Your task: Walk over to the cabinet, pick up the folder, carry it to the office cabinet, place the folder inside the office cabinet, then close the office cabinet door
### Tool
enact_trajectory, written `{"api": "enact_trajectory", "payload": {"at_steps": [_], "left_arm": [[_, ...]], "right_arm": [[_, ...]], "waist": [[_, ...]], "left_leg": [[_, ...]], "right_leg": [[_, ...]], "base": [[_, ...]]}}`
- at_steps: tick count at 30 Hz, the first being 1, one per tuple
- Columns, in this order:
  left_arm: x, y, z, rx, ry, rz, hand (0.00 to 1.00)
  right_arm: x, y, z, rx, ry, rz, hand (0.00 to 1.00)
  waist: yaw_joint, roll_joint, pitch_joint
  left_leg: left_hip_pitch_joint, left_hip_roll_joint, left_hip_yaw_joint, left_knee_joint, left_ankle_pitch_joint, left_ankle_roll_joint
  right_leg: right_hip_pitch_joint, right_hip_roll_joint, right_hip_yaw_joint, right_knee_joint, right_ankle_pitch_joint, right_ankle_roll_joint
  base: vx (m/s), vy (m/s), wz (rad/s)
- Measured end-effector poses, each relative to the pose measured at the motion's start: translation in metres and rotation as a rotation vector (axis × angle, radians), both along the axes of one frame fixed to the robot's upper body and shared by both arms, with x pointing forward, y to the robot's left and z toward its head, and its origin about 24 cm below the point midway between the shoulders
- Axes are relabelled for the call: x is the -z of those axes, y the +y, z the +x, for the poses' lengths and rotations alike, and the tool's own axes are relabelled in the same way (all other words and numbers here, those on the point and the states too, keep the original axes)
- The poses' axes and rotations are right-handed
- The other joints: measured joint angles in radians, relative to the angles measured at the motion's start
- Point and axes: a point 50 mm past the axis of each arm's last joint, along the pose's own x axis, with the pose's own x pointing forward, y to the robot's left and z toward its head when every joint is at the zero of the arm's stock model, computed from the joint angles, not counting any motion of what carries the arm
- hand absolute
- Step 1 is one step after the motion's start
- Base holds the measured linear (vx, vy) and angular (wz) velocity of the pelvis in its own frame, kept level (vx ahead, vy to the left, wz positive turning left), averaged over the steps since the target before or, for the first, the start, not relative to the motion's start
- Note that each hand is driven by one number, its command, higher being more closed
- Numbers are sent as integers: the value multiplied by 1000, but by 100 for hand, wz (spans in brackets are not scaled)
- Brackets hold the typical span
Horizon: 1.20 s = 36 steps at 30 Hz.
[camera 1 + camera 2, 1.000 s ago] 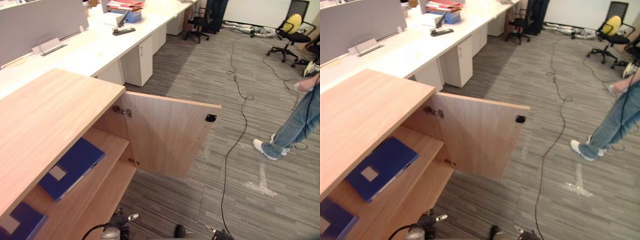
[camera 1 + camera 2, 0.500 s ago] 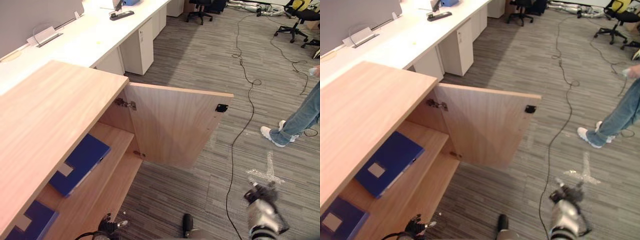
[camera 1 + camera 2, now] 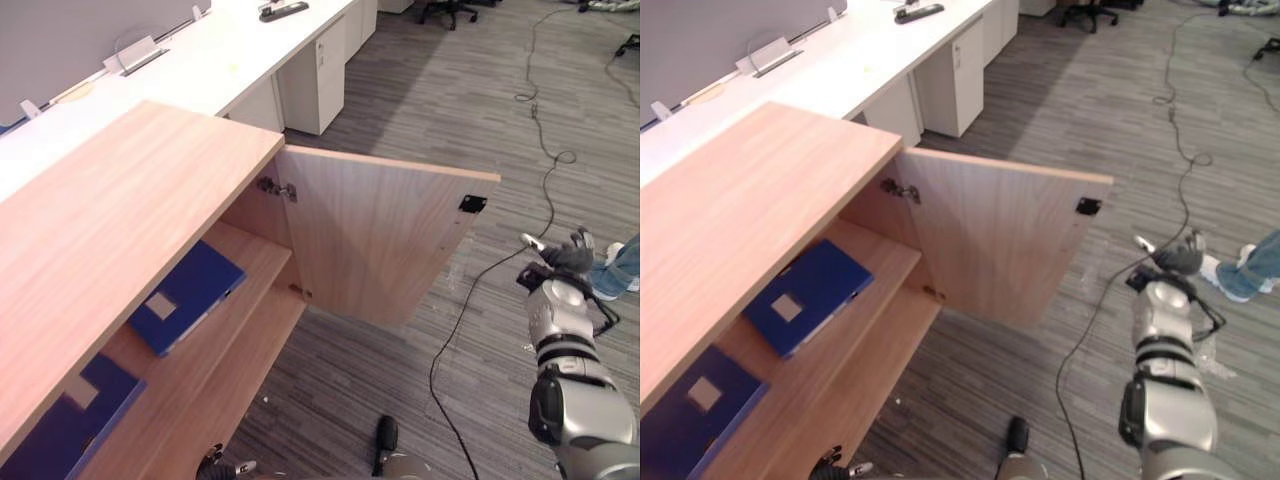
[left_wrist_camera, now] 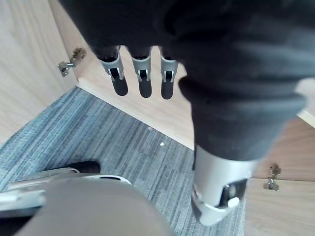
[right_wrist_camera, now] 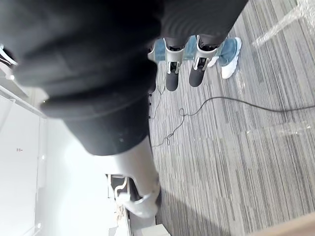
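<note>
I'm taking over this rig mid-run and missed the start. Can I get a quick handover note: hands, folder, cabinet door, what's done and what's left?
Left robot hand: open, empty, low in front of the office cabinet.
Right robot hand: open, empty, raised beyond the free edge of the cabinet door, not touching it.
Folders: a blue folder and a second blue folder lie flat on the upper shelf; I cannot tell which one was carried.
Done: placing looks finished.
Left: the door stands wide open; swing it shut, probably with the right hand. A person's leg is close by.
</note>
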Motion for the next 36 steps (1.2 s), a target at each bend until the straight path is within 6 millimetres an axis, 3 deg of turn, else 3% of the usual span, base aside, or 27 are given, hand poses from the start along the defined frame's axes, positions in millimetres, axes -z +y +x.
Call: {"api": "enact_trajectory", "payload": {"at_steps": [6,12,24,27,30,36], "left_arm": [[0,-3,-1,8,0,-5,0],[-2,-7,6,16,-35,-5,0],[-4,-7,11,12,-72,0,0],[-5,-7,13,13,-78,0,0],[-6,-7,16,16,-94,0,0],[-8,-9,20,44,-111,-13,0]], "right_arm": [[-14,8,14,-47,-2,-15,0],[-56,23,37,-102,-81,-35,0],[-91,16,42,-154,-69,-193,0],[-103,25,48,-222,-60,-270,0],[-113,49,58,-388,-48,-379,0],[-122,51,54,-541,-8,-503,0]], "waist": [[-4,16,28],[1,37,53],[-4,41,82],[-6,42,99],[-2,43,109],[-8,49,125]], "left_leg": [[-37,2,-25,32,-4,-1],[-55,21,-43,32,-7,-7],[-87,0,-75,50,-6,-6],[-102,5,-80,64,-7,-7],[-109,17,-80,68,-7,-11],[-113,42,-94,65,-6,-22]], "right_leg": [[0,0,-9,-24,8,-2],[-7,15,-28,-27,16,-5],[-15,-8,-45,-28,22,-2],[-19,-4,-47,-35,26,-7],[-20,11,-48,-47,32,-15],[-20,29,-62,-48,31,-17]], "base": [[-63,38,7],[30,57,7],[24,87,6],[-48,32,2],[-24,6,-1],[49,33,1]]}}
